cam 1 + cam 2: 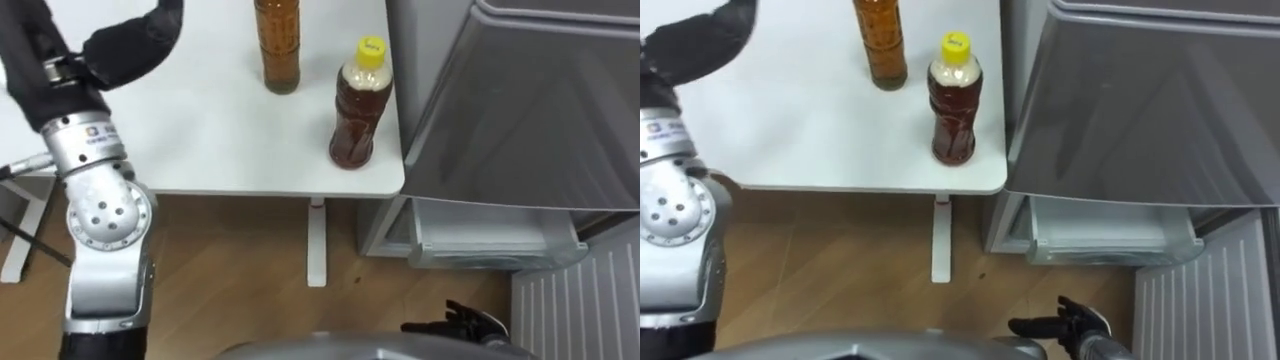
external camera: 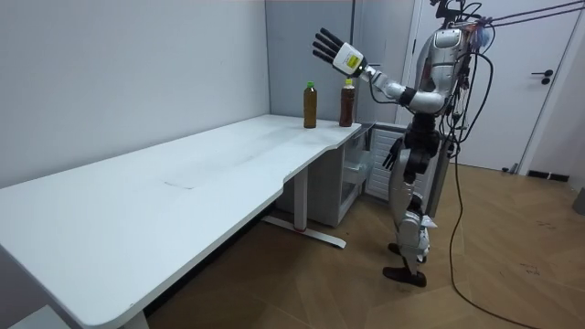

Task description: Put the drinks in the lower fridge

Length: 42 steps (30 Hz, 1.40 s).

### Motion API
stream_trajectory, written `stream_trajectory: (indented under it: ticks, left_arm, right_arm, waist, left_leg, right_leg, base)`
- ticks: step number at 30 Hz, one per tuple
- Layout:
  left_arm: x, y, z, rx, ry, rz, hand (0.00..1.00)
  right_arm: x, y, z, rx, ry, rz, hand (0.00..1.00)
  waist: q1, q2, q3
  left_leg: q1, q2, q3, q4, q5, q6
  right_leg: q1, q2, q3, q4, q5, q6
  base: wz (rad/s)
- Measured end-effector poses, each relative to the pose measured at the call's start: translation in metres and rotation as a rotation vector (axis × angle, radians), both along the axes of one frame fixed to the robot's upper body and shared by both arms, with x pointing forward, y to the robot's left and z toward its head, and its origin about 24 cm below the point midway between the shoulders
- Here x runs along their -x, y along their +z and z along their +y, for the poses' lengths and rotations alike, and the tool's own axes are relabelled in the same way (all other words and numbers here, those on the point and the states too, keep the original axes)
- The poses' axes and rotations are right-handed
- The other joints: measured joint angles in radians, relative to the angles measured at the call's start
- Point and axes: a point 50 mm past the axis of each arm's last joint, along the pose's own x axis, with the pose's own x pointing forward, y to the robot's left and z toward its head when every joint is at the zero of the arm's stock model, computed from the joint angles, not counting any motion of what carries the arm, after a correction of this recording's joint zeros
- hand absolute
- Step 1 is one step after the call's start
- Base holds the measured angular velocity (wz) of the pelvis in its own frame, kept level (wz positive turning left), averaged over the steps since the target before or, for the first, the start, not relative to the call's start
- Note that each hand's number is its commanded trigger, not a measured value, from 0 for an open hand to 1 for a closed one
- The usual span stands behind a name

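Room view: a long white table (image 2: pixel 183 183) is seen running along a plain grey wall (image 2: pixel 137 73), over a wooden floor (image 2: pixel 512 274), with a white door (image 2: pixel 539 91) set in the far wall at the room view's right. The robot is seen standing upright at the table's far end, turned toward it. From the head camera, a grey fridge (image 1: pixel 520 110) is shown just beside the table's right edge; at its foot a pale drawer (image 1: pixel 490 240) is seen jutting out, near the table's white leg (image 1: pixel 317 245). Two drinks are placed upright on the table's far corner, near each other but apart, and neither is held. The yellow-capped bottle (image 1: pixel 358 105) is set nearer the fridge, close to the table's corner; it is a clear, waisted bottle filled with dark brown liquid. The second bottle (image 1: pixel 277 45) is placed to its left and farther back; it is straight-sided and filled with amber liquid, and in the room view a green cap is seen on it. The left hand (image 2: pixel 334 50) is held high in the air above and to the left of the bottles, fingers straight and spread apart, touching nothing. The right hand (image 1: pixel 470 322) is hung low at the robot's side, above the floor; it is open.
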Motion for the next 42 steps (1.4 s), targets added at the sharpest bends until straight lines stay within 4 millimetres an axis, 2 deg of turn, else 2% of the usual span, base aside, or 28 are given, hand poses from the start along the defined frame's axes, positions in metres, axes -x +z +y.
stream_trajectory:
  ticks: [2,5,7,10,20,32,42]
  left_arm:
    - [-0.003,0.008,-0.01,-0.029,-0.07,-0.026,0.0]
    - [-0.005,0.009,-0.017,-0.049,-0.122,-0.022,0.0]
    - [-0.005,0.008,-0.021,-0.058,-0.157,-0.013,0.0]
    - [-0.006,0.006,-0.027,-0.07,-0.201,-0.001,0.0]
    - [-0.004,0.002,-0.05,-0.139,-0.322,0.027,0.0]
    - [-0.001,-0.003,-0.067,-0.173,-0.432,0.058,0.0]
    - [-0.003,-0.012,-0.072,-0.206,-0.492,0.124,0.0]
  right_arm:
    - [-0.001,0.0,0.0,0.002,0.005,-0.009,0.0]
    - [-0.001,0.0,0.0,0.002,0.01,-0.008,0.0]
    - [-0.004,0.0,0.001,0.001,0.02,-0.016,0.0]
    - [-0.004,0.0,0.002,-0.001,0.021,-0.014,0.0]
    - [-0.004,0.0,0.003,0.006,0.019,-0.004,0.0]
    - [-0.006,0.0,0.001,0.009,0.023,-0.005,0.0]
    - [-0.009,0.001,0.001,0.003,0.034,-0.006,0.0]
  waist:
    - [-0.005,0.002,-0.0001]
    - [-0.014,0.001,0.0003]
    - [-0.025,-0.003,0.0027]
    - [-0.024,-0.01,0.0083]
    - [-0.026,-0.007,0.0021]
    - [-0.038,0.003,-0.0032]
    - [-0.056,0.001,0.0025]
  left_leg:
    - [0.001,0.001,0.005,-0.001,0.0,0.0]
    - [0.002,0.001,0.01,-0.001,0.0,-0.001]
    - [0.006,0.001,0.014,-0.001,0.001,-0.001]
    - [0.016,0.002,0.022,-0.003,0.001,0.0]
    - [0.017,0.002,0.023,-0.01,0.001,0.0]
    - [0.017,0.002,0.024,-0.014,0.001,0.0]
    - [0.017,0.002,0.024,-0.013,0.001,0.0]
  right_leg:
    - [-0.002,0.001,0.004,-0.001,0.0,0.0]
    - [-0.003,0.001,0.013,-0.001,0.0,0.0]
    - [-0.003,0.001,0.021,-0.001,0.0,0.0]
    - [0.005,0.001,0.027,0.001,0.0,0.0]
    - [0.006,0.001,0.027,0.003,0.0,0.0]
    - [0.006,0.001,0.027,0.002,0.0,0.0]
    - [0.006,0.001,0.026,0.002,0.0,0.0]
  base:
    - [-0.07]
    - [-0.05]
    - [-0.07]
    - [-0.07]
    - [0.0]
    - [0.0]
    - [0.0]
